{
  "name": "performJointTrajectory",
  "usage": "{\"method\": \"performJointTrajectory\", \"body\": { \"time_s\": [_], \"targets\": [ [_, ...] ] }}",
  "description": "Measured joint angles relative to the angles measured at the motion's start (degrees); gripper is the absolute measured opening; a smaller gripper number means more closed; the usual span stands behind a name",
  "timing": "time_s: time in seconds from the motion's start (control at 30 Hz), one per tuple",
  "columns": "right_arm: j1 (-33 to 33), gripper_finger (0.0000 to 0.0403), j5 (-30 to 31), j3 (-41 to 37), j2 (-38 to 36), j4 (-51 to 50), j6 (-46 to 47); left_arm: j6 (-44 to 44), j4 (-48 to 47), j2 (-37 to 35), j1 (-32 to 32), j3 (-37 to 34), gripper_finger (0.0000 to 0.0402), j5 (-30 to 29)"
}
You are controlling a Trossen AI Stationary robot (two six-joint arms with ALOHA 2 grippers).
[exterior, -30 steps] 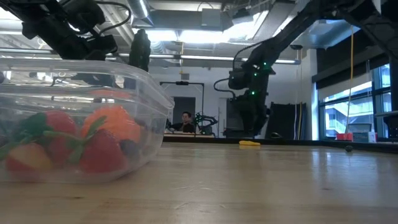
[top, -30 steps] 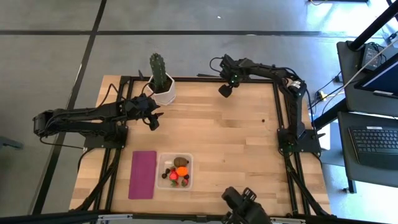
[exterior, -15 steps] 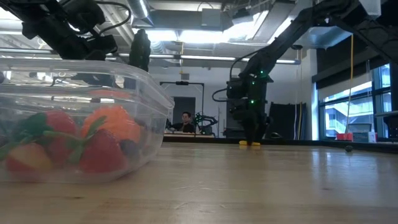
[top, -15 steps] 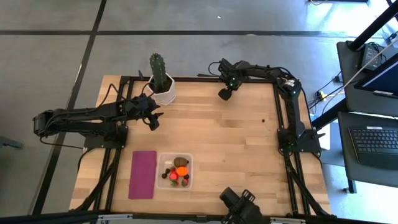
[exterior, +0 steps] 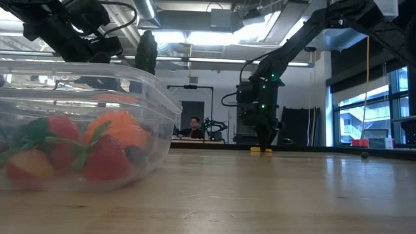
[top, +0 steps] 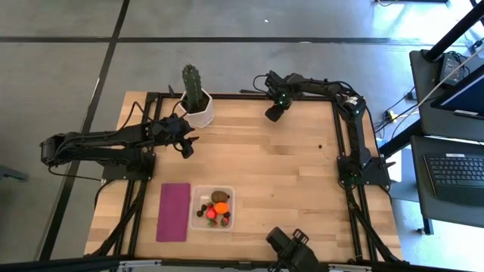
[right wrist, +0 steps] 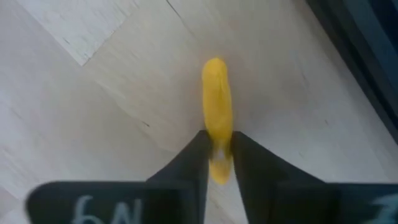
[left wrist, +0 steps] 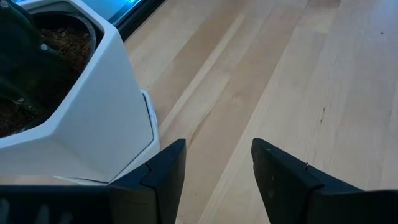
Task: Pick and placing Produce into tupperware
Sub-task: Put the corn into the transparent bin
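At the far edge of the table, near its middle, I see the thin yellow piece lying on the bare wood, with my right gripper down on it, its two dark fingers closed against the near end of the piece, one on each side. From table height the same yellow piece sits flat on the wood under the gripper's tip. From above, the right gripper is at the back rim, the arm reaching in from the right side.

The tub stands at the near edge, well apart from that piece, and holds the orange ball, the kiwi, red strawberries and small dark berries. A magenta rectangle lies just beside it on the left.

My left gripper waits over the left half of the table, fingers apart with nothing between them, just beside the white pot holding the cactus.
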Motion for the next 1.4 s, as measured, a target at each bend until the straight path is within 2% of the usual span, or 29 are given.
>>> {"method": "performJointTrajectory", "body": {
  "time_s": [0.23,0.3,0.37,0.53,0.6,0.87,1.1,1.23,1.4],
  "targets": [
    [0.0,0.0018,-0.2,0.3,0.1,0.0,0.0,0.0,0.0,0.0,0.0,0.0,0.0176,0.0],
    [0.0,0.0011,-2.2,0.3,0.1,0.2,-0.1,0.0,0.0,0.0,0.0,0.0,0.0176,0.0],
    [-0.1,0.0010,-6.7,0.4,0.1,0.3,0.0,0.0,0.0,0.0,0.0,0.0,0.0176,0.0],
    [1.3,0.0011,-23.5,4.0,0.4,-3.0,0.2,0.0,0.0,0.0,0.0,0.0,0.0176,0.0],
    [3.0,0.0011,-27.0,6.7,-0.6,-4.3,0.2,0.0,0.0,0.0,0.0,0.0,0.0176,0.0],
    [15.2,0.0011,-26.4,24.2,-3.9,-6.9,0.1,0.0,0.0,0.0,0.0,0.0,0.0176,0.0],
    [30.3,0.0012,-14.2,40.4,-3.9,-7.8,-0.2,0.0,0.0,0.0,0.0,0.0,0.0176,0.0],
    [38.6,0.0012,-10.6,43.6,-3.9,-5.9,-0.3,0.0,0.0,0.0,0.0,0.0,0.0176,0.0],
    [46.8,0.0012,-6.6,41.4,-3.9,-1.1,0.0,0.0,0.0,0.0,0.0,0.0,0.0176,0.0]
  ]
}}
